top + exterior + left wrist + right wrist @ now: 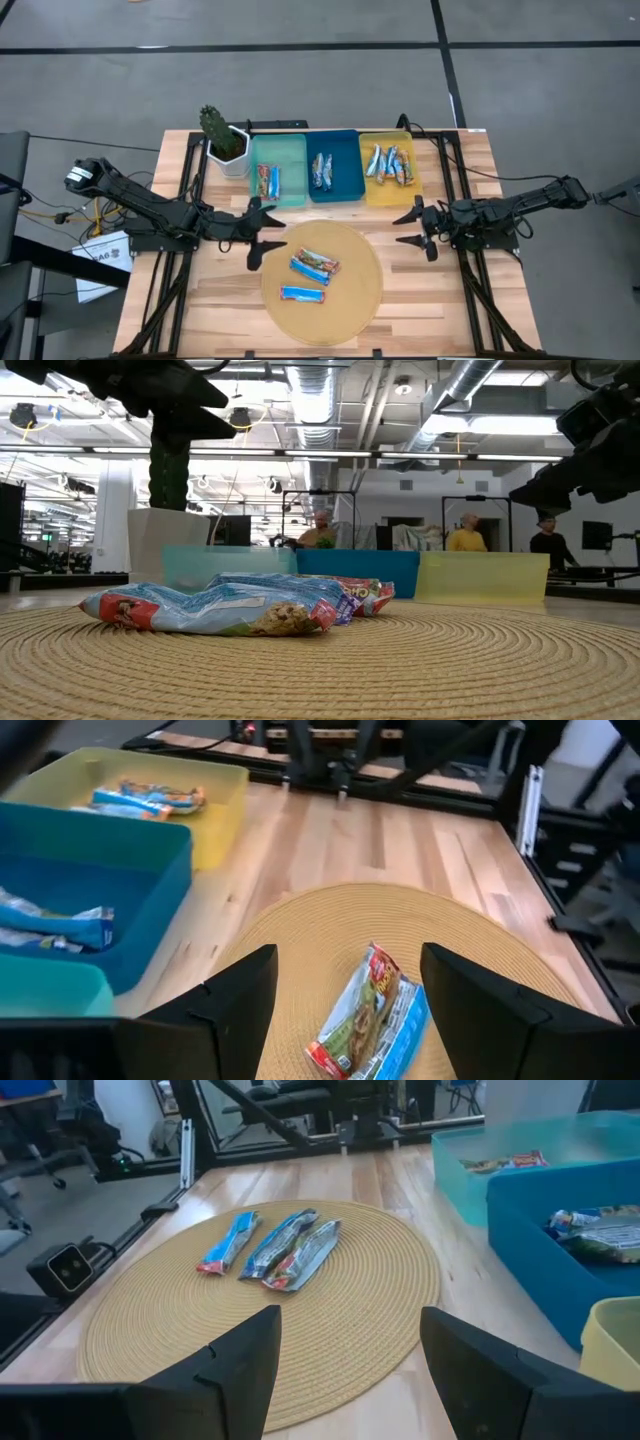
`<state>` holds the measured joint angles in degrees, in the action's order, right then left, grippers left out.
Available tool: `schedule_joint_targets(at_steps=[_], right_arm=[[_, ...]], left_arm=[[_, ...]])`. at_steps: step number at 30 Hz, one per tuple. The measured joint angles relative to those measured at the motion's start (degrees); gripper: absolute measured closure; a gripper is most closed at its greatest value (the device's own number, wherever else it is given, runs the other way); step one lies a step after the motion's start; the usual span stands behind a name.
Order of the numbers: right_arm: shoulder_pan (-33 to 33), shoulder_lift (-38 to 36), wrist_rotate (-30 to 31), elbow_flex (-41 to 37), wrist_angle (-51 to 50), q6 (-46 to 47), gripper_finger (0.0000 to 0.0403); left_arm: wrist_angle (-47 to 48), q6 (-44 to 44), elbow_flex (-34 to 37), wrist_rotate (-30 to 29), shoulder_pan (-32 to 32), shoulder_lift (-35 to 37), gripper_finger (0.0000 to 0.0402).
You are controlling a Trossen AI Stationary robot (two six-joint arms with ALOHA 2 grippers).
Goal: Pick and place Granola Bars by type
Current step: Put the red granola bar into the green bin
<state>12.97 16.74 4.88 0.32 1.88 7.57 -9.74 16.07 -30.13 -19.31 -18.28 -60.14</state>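
Three granola bars lie flat on a round woven mat (350, 300): two overlapping ones, blue-white and red (315, 265) (368, 1015), and a single blue one (303, 295) (228, 1243) nearer the front edge. More bars lie in the teal tray (278, 170), the blue tray (335, 165) and the yellow tray (387, 165) at the back. My left gripper (265, 232) (347, 955) hovers open at the mat's left rim, pointing at the overlapping pair. At the mat's right rim my right gripper (408, 227) (350, 1315) hovers open, with nothing between its fingers.
A cactus in a white pot (225, 145) stands at the back left, beside the teal tray. Bare wooden table shows in front of the trays and on both sides of the mat. People stand in the room far behind the table.
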Motion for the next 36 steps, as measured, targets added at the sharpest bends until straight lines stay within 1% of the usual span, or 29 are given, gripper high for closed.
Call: schedule_joint_targets(at_steps=[7,11,15,19,26,30,36], right_arm=[[0.0,0.0,0.0,0.0,0.0,0.0,0.0168],[0.0,0.0,0.0,0.0,0.0,0.0,0.0168],[0.0,0.0,-0.1,0.0,0.0,0.0,0.0168],[0.0,0.1,-0.1,0.0,-0.1,0.0,0.0168],[0.0,0.1,-0.2,0.0,-0.1,0.0,0.0168],[0.0,0.1,-0.2,0.0,-0.1,0.0,0.0168],[0.0,0.1,-0.2,0.0,-0.2,0.0,0.0168]], left_arm=[[1.4,-5.9,-0.1,2.6,0.0,0.0,0.0164],[11.8,-6.8,-2.9,2.5,0.0,0.0,0.0164],[22.8,-6.8,-8.1,2.3,0.0,-2.3,0.0164],[28.0,-9.4,-13.9,2.4,0.0,-6.8,0.0164],[33.0,-14.1,-23.6,2.9,0.0,-15.6,0.0164],[34.3,-17.8,-28.1,3.1,0.0,-20.6,0.0164],[40.6,-21.5,-34.1,2.2,0.0,-28.8,0.0164]])
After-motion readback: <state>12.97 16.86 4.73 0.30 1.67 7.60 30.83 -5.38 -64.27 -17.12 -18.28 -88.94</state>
